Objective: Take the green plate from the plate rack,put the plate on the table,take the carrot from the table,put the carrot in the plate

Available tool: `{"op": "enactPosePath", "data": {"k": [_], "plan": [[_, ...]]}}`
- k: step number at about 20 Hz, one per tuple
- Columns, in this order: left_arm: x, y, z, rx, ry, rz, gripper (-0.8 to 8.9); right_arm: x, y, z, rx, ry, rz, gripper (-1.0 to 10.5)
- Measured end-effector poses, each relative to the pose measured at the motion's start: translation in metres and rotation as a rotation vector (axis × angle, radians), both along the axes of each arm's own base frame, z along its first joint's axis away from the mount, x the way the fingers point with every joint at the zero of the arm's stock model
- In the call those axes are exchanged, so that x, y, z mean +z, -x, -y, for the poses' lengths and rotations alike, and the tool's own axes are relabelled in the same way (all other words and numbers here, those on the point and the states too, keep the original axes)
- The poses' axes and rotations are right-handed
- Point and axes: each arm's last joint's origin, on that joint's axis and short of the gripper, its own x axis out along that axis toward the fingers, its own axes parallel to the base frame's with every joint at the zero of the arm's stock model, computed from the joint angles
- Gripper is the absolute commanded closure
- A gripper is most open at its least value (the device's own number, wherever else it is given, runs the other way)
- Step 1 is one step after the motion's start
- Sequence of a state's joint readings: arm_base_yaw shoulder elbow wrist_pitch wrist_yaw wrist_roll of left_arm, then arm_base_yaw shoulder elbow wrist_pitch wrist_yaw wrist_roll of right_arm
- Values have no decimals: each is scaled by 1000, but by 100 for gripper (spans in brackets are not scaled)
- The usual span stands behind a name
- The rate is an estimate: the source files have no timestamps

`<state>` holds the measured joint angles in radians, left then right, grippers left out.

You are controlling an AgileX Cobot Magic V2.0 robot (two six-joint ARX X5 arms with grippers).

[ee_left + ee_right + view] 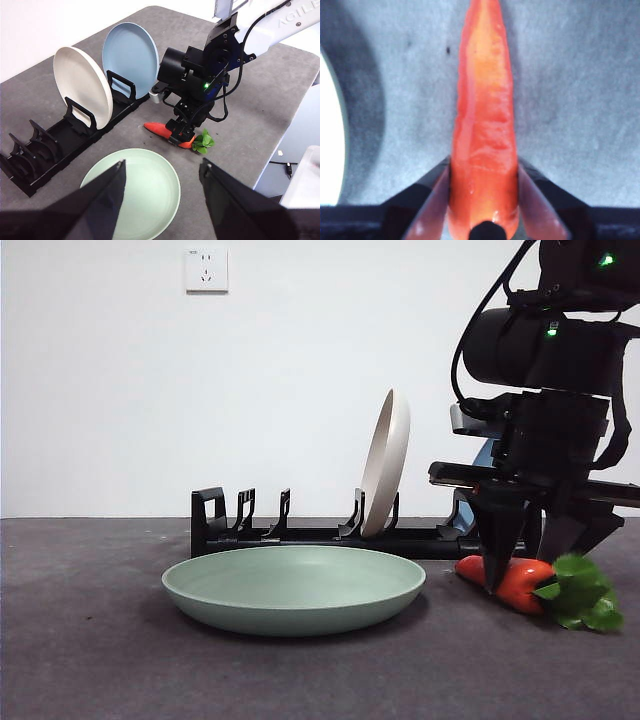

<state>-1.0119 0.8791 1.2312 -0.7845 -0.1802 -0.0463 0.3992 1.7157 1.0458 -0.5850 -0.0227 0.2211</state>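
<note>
The green plate (295,590) lies flat on the table (90,660) in front of the plate rack (300,536); it also shows in the left wrist view (135,195). The carrot (522,583) lies on the table right of the plate, its green leaves (585,595) pointing right. My right gripper (526,575) has come down over the carrot. In the right wrist view its jaws press both sides of the carrot (482,120). My left gripper (162,175) is open and empty, high above the green plate.
A cream-white plate (386,462) stands upright in the rack, and a blue plate (130,57) stands behind it at the rack's end. The table's edge (280,135) runs close beyond the carrot. A wall socket (206,270) is on the back wall.
</note>
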Motion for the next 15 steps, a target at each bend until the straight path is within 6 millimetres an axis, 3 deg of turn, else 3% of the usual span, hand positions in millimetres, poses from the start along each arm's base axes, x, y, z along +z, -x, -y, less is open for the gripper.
{"op": "enactPosePath", "data": {"k": [2, 8, 13, 15], "plan": [[0, 0, 0, 0, 0, 0, 561, 0, 0, 0, 0, 1, -3, 955], [0, 0, 0, 0, 0, 0, 561, 6, 4, 0, 9, 2, -2, 963], [0, 0, 0, 0, 0, 0, 561, 66, 32, -17, 96, -99, 209, 963], [0, 0, 0, 0, 1, 0, 561, 72, 37, -32, 143, -139, 262, 963]]}}
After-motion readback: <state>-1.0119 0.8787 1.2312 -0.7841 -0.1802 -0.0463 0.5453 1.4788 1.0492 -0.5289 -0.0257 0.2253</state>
